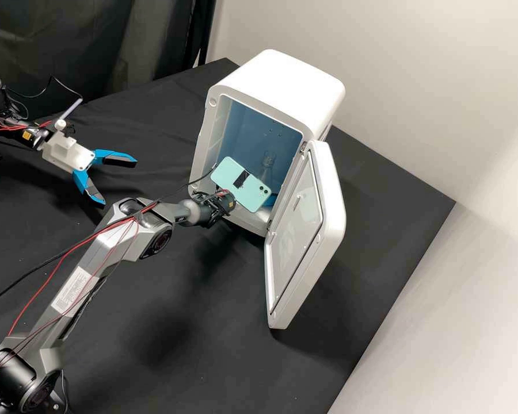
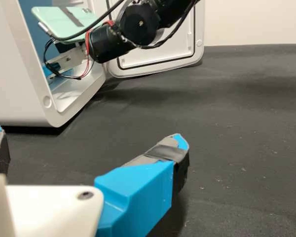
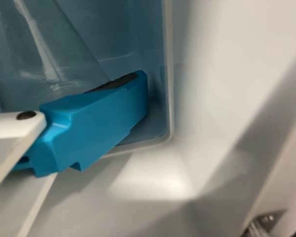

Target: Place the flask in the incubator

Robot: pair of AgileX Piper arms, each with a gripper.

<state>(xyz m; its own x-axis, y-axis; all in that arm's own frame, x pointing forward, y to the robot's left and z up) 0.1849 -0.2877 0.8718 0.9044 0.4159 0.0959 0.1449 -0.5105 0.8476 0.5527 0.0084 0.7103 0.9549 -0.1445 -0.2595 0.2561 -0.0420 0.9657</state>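
Observation:
The white incubator (image 1: 282, 80) stands at the back of the bench with its door (image 1: 305, 230) swung open and a blue interior. A clear glass flask (image 1: 269, 161) stands upright deep inside. My right arm's wrist (image 1: 207, 210) is at the opening, and a mint-green phone (image 1: 242, 184) on it hides the gripper. In the right wrist view a blue finger (image 3: 93, 123) lies inside, close to the blue wall and white frame. My left gripper (image 1: 117, 181) hangs open and empty to the left of the incubator (image 2: 19, 89), its fingers (image 2: 163, 163) spread wide.
Red and black cables (image 1: 69, 247) run along the right arm. The black bench cloth (image 1: 184, 322) spreads in front of the incubator. The bench edge (image 1: 385, 333) drops off at the right, near the white wall. The open door (image 2: 158, 54) juts out forward.

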